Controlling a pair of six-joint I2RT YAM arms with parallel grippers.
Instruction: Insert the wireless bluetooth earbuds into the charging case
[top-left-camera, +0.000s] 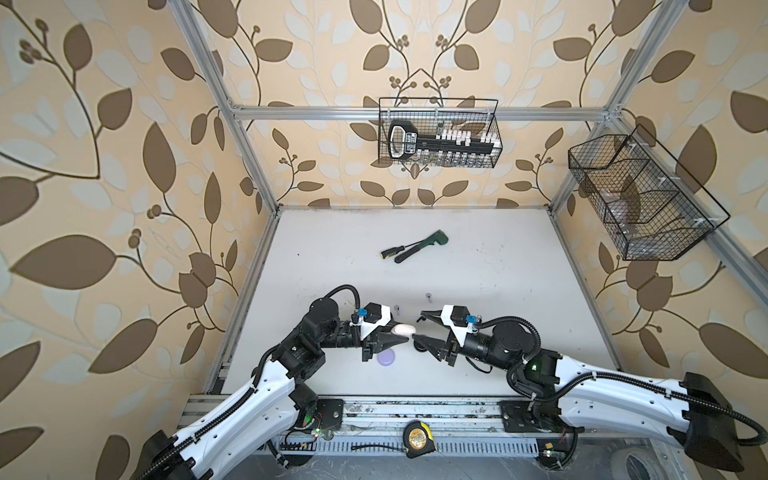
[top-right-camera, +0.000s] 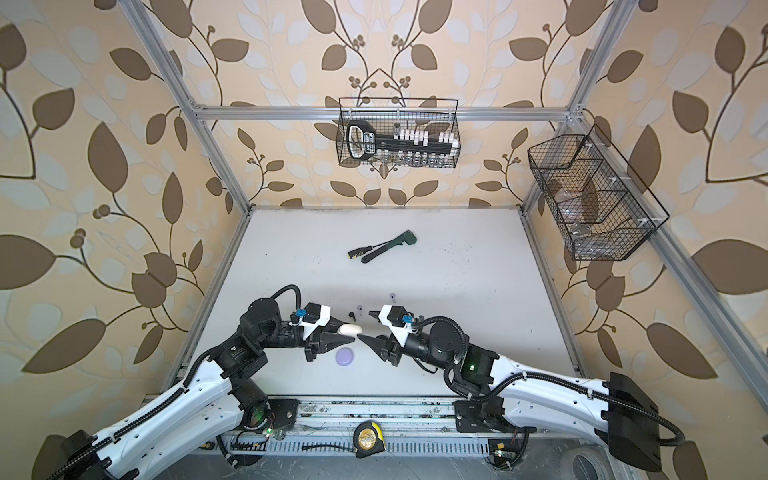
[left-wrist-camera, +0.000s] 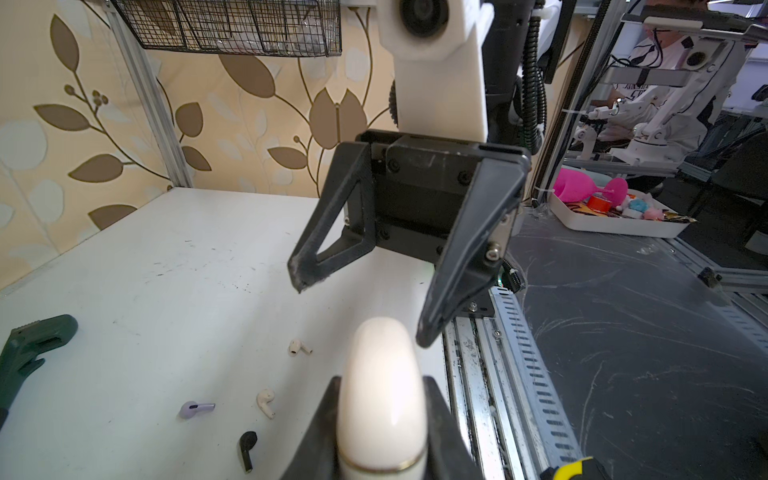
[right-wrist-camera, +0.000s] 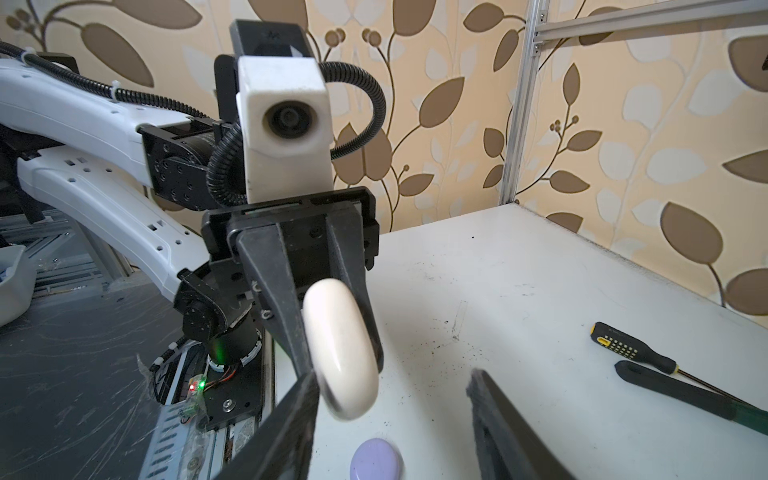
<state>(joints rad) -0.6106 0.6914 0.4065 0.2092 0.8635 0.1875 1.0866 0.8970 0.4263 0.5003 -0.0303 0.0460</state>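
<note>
1. Wireless bluetooth earbuds (left-wrist-camera: 266, 402), tiny stemmed plastic pieces, lie loose on the white worktop (top-left-camera: 498, 282). The left wrist view shows four close together: two white-cream ones, a lilac earbud (left-wrist-camera: 196, 409) and a black earbud (left-wrist-camera: 247, 449). All lie on their sides and apart from each other.
2. My left pincer (top-left-camera: 401, 336) is clamped on the glossy cream oval charging case (top-left-camera: 404, 329). It holds the case clear of the worktop by its two broad faces, with the rounded end sticking out past my fingertips. A thin gold band rings the case where it sits between my fingers.
3. My right pincer (left-wrist-camera: 363, 311) faces the case from the other side. Its jaws stand partly spread and there is nothing between them. The tips are just beside the case's free end, but I cannot tell whether one touches it.
4. A round lilac charging case (top-left-camera: 387, 357) rests flat on the worktop near my left pincer, on the side towards my arm bases.
5. In both top views, two pale earbuds lie just beyond my two pincers.
6. Well behind them, a black-and-yellow screwdriver (top-left-camera: 392, 252) and a dark green wrench (top-left-camera: 422, 246) lie side by side.
7. A yellow tape measure (top-left-camera: 417, 438) sits on the front rail.
</note>
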